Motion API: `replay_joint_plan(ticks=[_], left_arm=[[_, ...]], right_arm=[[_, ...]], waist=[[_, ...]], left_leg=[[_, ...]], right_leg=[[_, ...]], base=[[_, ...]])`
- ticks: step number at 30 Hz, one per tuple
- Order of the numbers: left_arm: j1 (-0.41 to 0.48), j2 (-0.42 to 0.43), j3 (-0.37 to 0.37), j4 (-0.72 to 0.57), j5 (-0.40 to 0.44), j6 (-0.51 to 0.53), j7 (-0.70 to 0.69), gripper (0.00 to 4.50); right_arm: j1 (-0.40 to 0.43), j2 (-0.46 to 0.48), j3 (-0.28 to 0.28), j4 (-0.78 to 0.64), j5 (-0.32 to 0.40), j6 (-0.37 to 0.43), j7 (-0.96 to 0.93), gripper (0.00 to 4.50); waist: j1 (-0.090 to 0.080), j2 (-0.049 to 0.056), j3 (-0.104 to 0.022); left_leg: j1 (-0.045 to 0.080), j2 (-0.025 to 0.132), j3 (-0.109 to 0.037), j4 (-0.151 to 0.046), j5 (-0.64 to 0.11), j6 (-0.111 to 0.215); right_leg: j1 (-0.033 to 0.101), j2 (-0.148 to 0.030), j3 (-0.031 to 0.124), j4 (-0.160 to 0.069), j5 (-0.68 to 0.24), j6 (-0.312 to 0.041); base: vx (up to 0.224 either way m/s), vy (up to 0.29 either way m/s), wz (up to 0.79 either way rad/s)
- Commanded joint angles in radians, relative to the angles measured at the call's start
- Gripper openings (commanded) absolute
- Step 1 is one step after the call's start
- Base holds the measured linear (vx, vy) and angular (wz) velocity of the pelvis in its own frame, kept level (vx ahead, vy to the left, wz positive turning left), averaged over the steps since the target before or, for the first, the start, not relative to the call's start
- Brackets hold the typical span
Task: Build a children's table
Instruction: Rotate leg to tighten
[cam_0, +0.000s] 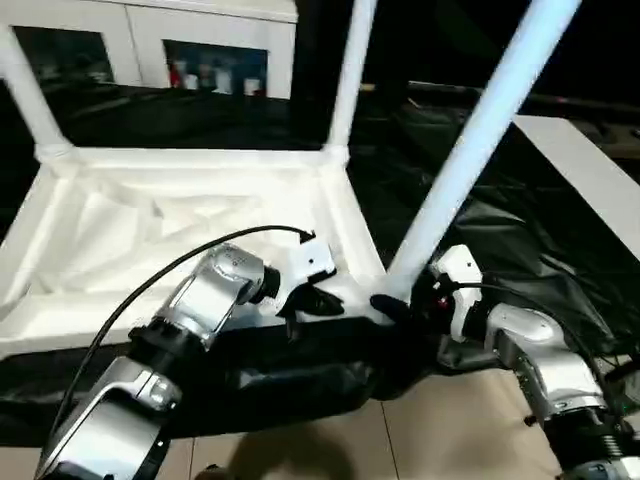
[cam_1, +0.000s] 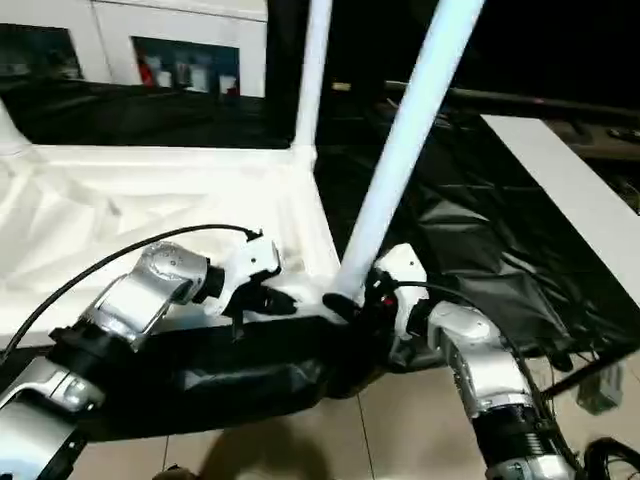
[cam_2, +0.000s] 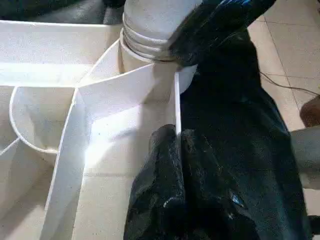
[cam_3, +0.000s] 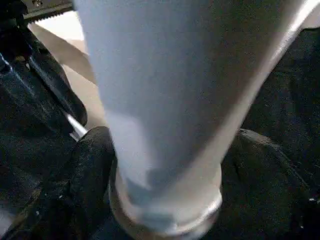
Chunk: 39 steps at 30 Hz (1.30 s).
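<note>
children's table (cam_0: 150, 240) lies inverted on the black-sheeted work table (cam_0: 560, 240), at its near edge. left gripper (cam_2: 175, 142) closed, gripping the frame's thin rim; right gripper (cam_3: 165, 165) spread around the leaning near-corner leg (cam_0: 480, 140). risk: the leg seats crooked or pops out of its socket if released

Setting: an indoor robot work area of lab or workshop type. Evidence follows. A large work table (cam_0: 520, 250) is covered with creased black sheeting that drapes over its near edge. The floor (cam_0: 450, 430) below that edge is laid with pale square tiles. A white cabinet (cam_0: 150, 40) with glass doors stands beyond the far edge of the table; small coloured items sit behind the glass, too small to identify. A flat white panel (cam_0: 590, 170) lies along the right edge of the table. Loose cables (cam_1: 590, 370) trail near the floor at the near right corner.
</note>
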Motion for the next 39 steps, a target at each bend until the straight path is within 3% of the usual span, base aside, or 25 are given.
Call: replay_joint_plan(ticks=[1, 2, 4, 12, 21, 25, 27, 32, 37, 39], left_arm=[[-0.007, -0.007, -0.017, -0.061, -0.023, 0.009, -0.032, 0.00], [-0.005, -0.004, -0.019, -0.066, -0.024, 0.012, -0.033, 0.00], [-0.001, -0.001, -0.020, -0.074, -0.025, 0.017, -0.034, 0.00], [0.015, 0.016, -0.018, -0.103, -0.020, 0.039, -0.031, 0.00], [0.018, 0.001, -0.005, -0.102, -0.019, 0.073, 0.016, 0.00], [0.001, -0.058, 0.032, -0.046, -0.021, 0.100, 0.112, 0.00], [-0.027, -0.135, 0.074, 0.045, -0.027, 0.107, 0.224, 0.00], [-0.096, -0.224, 0.064, 0.233, 0.020, 0.039, 0.377, 0.00], [-0.135, -0.263, 0.065, 0.314, 0.039, -0.001, 0.423, 0.00], [-0.156, -0.274, 0.067, 0.340, 0.047, -0.018, 0.423, 0.00]], right_arm=[[-0.008, -0.008, -0.003, -0.002, -0.011, 0.000, 0.003, 3.80], [-0.009, -0.006, 0.000, 0.004, -0.015, -0.002, 0.006, 3.54], [-0.009, -0.007, 0.006, 0.008, -0.016, -0.003, 0.010, 3.54], [-0.001, -0.015, 0.022, 0.013, -0.027, -0.004, 0.027, 2.76], [0.001, -0.001, 0.014, 0.030, -0.025, 0.015, -0.010, 2.67], [-0.030, 0.060, -0.033, 0.099, -0.044, 0.011, -0.172, 2.67], [-0.062, 0.125, -0.077, 0.157, -0.049, 0.020, -0.332, 2.67], [-0.136, 0.226, -0.158, 0.256, -0.031, 0.043, -0.597, 2.66], [-0.178, 0.259, -0.169, 0.304, -0.040, 0.027, -0.648, 2.66], [-0.183, 0.278, -0.163, 0.284, -0.020, -0.004, -0.578, 2.66]], waist=[[-0.004, 0.012, -0.064], [-0.004, 0.009, -0.064], [-0.004, 0.010, -0.065], [-0.005, 0.008, -0.065], [-0.005, 0.009, -0.067], [-0.010, 0.008, -0.065], [-0.013, 0.007, -0.063], [-0.022, 0.006, -0.064], [-0.023, 0.007, -0.067], [-0.021, 0.007, -0.068]], left_leg=[[0.015, 0.017, 0.003, -0.065, -0.271, 0.003], [0.014, 0.015, 0.004, -0.064, -0.262, 0.004], [0.013, 0.016, 0.003, -0.065, -0.255, 0.004], [0.011, 0.013, 0.004, -0.062, -0.239, 0.008], [0.012, 0.013, 0.005, -0.061, -0.223, 0.008], [0.012, 0.010, 0.005, -0.060, -0.247, -0.008], [0.013, 0.009, 0.003, -0.061, -0.268, -0.019], [0.015, 0.005, 0.000, -0.061, -0.306, -0.028], [0.015, 0.003, 0.001, -0.059, -0.294, -0.017], [0.012, 0.005, 0.000, -0.059, -0.289, -0.010]], right_leg=[[0.042, -0.058, 0.042, -0.081, -0.296, -0.168], [0.043, -0.057, 0.042, -0.081, -0.289, -0.165], [0.044, -0.058, 0.042, -0.079, -0.280, -0.166], [0.046, -0.057, 0.042, -0.078, -0.278, -0.160], [0.047, -0.055, 0.042, -0.074, -0.249, -0.168], [0.042, -0.056, 0.041, -0.080, -0.309, -0.158], [0.040, -0.056, 0.040, -0.085, -0.354, -0.142], [0.034, -0.057, 0.039, -0.094, -0.413, -0.100], [0.035, -0.056, 0.039, -0.095, -0.386, -0.092], [0.039, -0.057, 0.039, -0.093, -0.362, -0.100]], base=[[0.000, 0.000, 0.00], [0.000, 0.000, 0.00], [0.000, 0.000, 0.00], [0.000, 0.000, 0.00], [0.000, 0.000, 0.00], [0.000, 0.000, 0.00], [0.000, 0.000, 0.00], [0.000, 0.000, 0.00], [0.000, 0.000, 0.00], [0.000, 0.000, 0.00]])
